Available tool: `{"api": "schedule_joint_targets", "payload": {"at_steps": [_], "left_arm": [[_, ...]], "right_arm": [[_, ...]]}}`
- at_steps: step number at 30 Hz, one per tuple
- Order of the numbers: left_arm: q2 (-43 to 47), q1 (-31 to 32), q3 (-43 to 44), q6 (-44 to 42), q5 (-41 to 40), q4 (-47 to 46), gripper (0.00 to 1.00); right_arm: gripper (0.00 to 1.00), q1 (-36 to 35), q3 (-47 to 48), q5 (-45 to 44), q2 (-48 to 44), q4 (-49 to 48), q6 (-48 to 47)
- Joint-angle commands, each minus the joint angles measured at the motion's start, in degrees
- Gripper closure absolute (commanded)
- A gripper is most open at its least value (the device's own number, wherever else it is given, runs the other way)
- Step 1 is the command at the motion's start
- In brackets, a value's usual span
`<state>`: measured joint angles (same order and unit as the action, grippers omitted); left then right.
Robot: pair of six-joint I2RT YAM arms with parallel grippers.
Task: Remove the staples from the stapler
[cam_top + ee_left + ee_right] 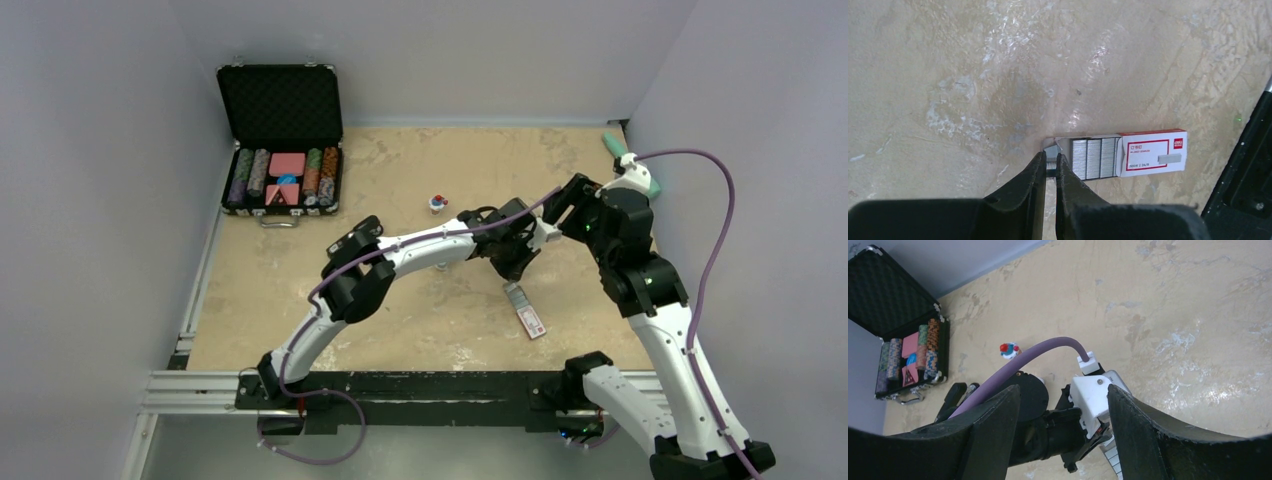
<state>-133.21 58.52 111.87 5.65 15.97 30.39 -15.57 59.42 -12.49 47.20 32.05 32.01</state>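
My left gripper (1050,160) is shut on a tiny silvery strip of staples (1051,164), pinched between its fingertips just above the open end of the red, white and grey staple box (1148,152). From above, this gripper (513,272) hangs over the box (526,312). The stapler (954,396), black with a silvery inside, lies on the table behind the left arm in the right wrist view. In the top view the arm mostly hides it. My right gripper (1063,390) stands open with nothing in it, raised beside the left wrist (555,208).
An open black case (280,140) with poker chips stands at the back left. A small red, white and blue toy (437,203) sits mid-table. A pale teal bar (612,142) lies by the right wall. Rows of staples (1093,158) fill the box.
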Motion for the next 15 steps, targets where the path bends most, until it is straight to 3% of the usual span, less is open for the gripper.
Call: {"api": "schedule_joint_targets", "payload": {"at_steps": [1,15], "left_arm": [[-0.69,0.45,1.4,-4.02,-4.03,0.52,0.87],[-0.47,1.02,-0.59,-2.57,-1.72,-1.3,0.84]], "right_arm": [[0.31,0.03,0.0,1.56,-0.75,-1.56,0.11],[0.31,0.08,-0.48,1.94,-0.48,-1.41,0.5]]}}
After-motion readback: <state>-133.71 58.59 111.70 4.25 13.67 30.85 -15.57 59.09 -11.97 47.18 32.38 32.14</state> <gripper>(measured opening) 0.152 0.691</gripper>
